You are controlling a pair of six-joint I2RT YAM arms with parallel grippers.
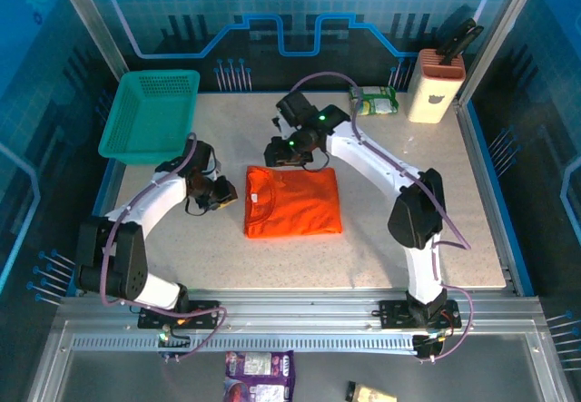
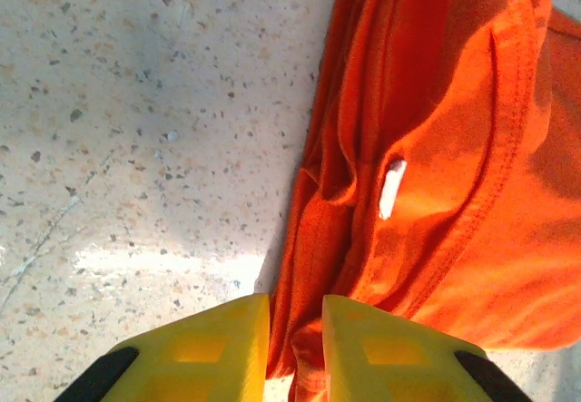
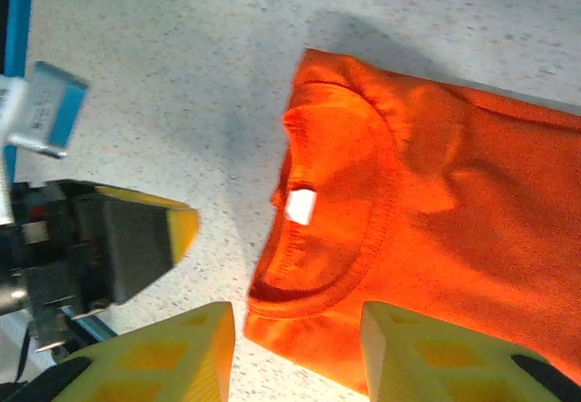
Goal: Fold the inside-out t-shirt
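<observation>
Ok, left to right. Teal basket (image 1: pixel 150 112) upper left of the top view. Left gripper (image 2: pixel 295 304) at the shirt's left edge: narrow gap between fingers (image 2: pixel 209 348), cloth fold lying below it, nothing held. Inside-out t-shirt (image 1: pixel 292 201) mid-frame on table (image 1: pixel 436 239), folded to a rectangle, collar left. Right gripper (image 3: pixel 295 322) by its upper-left corner, fingers spread, holding nothing.

Risk: could drag the fold open if snagging the cloth with the left arm; likewise if catching the collar with right fingertips.

Count: one shirt, one basket, two grippers, one snack pack (image 1: pixel 374 101), one beige holder (image 1: pixel 434 84).
</observation>
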